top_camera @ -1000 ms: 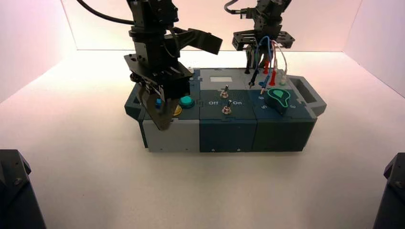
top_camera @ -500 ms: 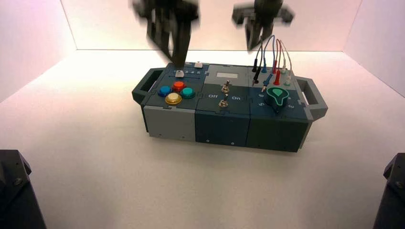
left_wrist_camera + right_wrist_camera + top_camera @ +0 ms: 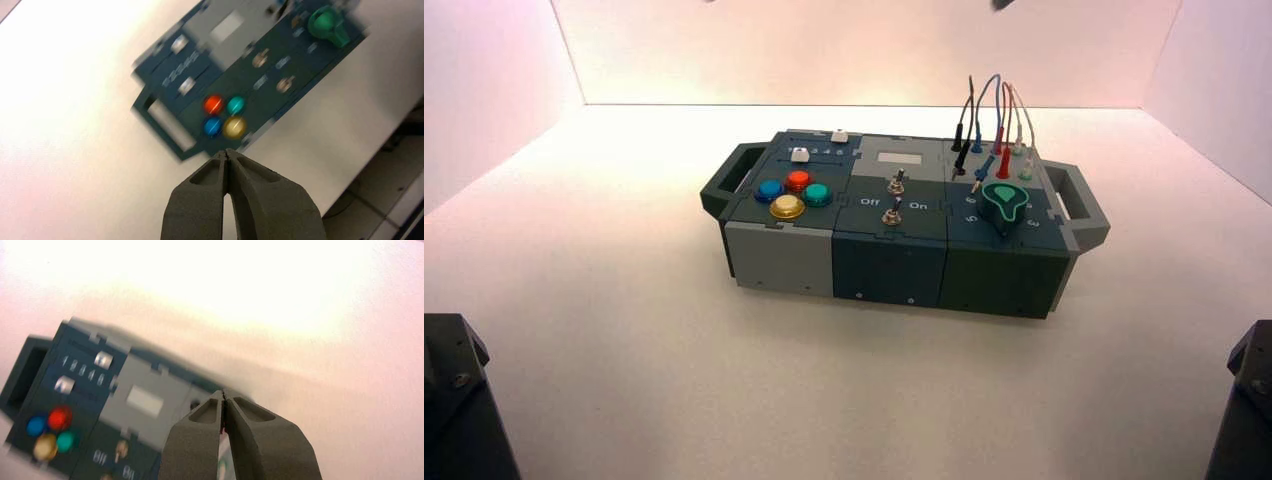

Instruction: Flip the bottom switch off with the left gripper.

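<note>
Overhead, the box sits on the white desk, slightly turned, with a handle at each end. Both arms are raised out of the high view; only dark slivers show at its top edge. Left end effector: seen from its own wrist camera, high above the box's button end, fingers pressed together at the tips, nothing between them. Right end effector: likewise up above the box, over its far side, fingertips meeting, nothing held. Bottom switch: a small silver toggle on the dark blue middle panel, the one nearer the box's front wall, between the "Off" and "On" lettering; untouched, well apart from either end effector. Its lever position cannot be read. Second toggle stands just behind it, toward the pale rectangular window. On the left section, four round buttons in a cluster: blue, red, teal, yellow. Behind them, two sliders with white caps. On the right section, a green knob, and behind it a group of plugged wires, red, blue, black and pale, looping up from their sockets. Front wall of the box: grey at the left, dark blue in the middle and right.
</note>
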Controlling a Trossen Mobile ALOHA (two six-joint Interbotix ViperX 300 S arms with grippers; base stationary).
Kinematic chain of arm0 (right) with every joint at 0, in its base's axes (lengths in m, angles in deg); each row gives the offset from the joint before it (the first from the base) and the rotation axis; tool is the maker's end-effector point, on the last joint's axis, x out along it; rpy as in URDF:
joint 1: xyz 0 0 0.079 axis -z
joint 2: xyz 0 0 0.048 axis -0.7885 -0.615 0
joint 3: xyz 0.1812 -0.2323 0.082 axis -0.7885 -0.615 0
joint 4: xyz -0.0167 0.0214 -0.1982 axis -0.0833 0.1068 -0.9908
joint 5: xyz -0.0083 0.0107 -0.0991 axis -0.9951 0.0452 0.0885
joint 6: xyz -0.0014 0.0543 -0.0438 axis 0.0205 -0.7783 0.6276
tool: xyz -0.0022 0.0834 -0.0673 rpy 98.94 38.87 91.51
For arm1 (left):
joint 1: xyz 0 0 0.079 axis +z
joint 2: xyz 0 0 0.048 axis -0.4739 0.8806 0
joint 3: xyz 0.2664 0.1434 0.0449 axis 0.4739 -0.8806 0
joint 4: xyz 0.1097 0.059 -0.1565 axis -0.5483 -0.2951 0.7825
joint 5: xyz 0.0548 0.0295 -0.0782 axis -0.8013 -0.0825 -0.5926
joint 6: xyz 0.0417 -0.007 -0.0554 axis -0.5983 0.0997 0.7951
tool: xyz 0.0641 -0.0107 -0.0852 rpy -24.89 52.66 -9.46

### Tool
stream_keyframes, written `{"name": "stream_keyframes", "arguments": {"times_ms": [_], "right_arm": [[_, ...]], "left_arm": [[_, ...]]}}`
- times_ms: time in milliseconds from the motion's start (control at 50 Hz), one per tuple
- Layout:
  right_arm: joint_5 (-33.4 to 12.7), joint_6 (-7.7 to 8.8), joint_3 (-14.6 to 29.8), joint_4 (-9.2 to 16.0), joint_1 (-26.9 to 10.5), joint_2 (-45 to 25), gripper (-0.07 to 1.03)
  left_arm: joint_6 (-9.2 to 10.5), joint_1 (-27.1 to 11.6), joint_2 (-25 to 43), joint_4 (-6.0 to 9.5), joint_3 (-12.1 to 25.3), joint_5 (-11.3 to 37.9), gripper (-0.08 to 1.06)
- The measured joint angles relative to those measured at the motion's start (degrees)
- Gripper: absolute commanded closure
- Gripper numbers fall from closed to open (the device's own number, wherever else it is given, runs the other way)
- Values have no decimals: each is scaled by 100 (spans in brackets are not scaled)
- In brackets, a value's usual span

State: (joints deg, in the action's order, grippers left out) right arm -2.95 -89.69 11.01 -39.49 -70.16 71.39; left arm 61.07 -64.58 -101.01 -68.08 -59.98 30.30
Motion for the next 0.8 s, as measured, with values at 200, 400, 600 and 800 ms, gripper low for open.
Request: {"name": "stream_keyframes", "arguments": {"times_ms": [200, 400, 600, 800], "right_arm": [[-123, -9, -826, 176, -26, 914, 99], [-97, -35, -1890, 369, -26, 1626, 99], [237, -62, -2689, 404, 26, 1828, 99], [589, -53, -3111, 396, 281, 1714, 99]], "left_arm": [[-97, 149, -141, -53, -378, -79, 101], [-97, 149, -193, -35, -439, -220, 101], [-97, 149, -193, -18, -439, -229, 101], [-97, 149, -229, 26, -439, -229, 101]]}}
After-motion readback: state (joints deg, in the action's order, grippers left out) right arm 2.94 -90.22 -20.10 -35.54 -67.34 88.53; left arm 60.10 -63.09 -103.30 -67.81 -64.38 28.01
